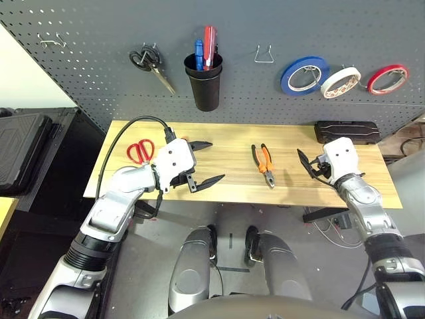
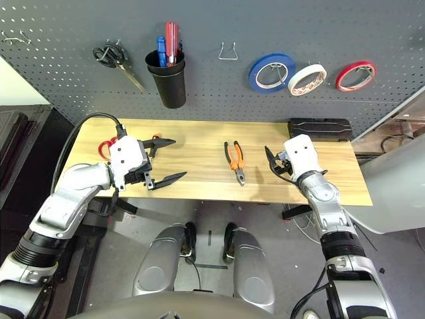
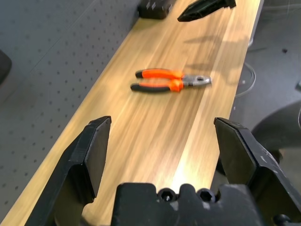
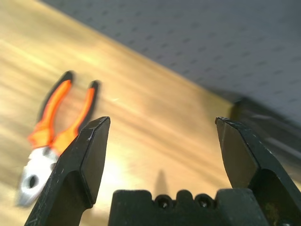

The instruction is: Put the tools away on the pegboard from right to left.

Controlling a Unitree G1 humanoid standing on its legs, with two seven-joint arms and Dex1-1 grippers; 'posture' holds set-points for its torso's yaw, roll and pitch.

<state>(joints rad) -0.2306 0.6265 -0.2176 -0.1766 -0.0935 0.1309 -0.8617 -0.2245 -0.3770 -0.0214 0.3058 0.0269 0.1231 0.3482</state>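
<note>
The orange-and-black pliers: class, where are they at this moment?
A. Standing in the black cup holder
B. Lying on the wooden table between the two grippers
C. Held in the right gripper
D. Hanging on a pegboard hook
B: the pliers lie flat on the wooden table, apart from the open left gripper and the open right gripper, neither of which holds anything.

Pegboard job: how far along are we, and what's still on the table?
Done: the white tape roll hangs on the pegboard, between the blue and red rolls. In hand: nothing; the left gripper and right gripper are both open and empty. Left: the pliers mid-table come next, and the red scissors lie at the left end.
</note>
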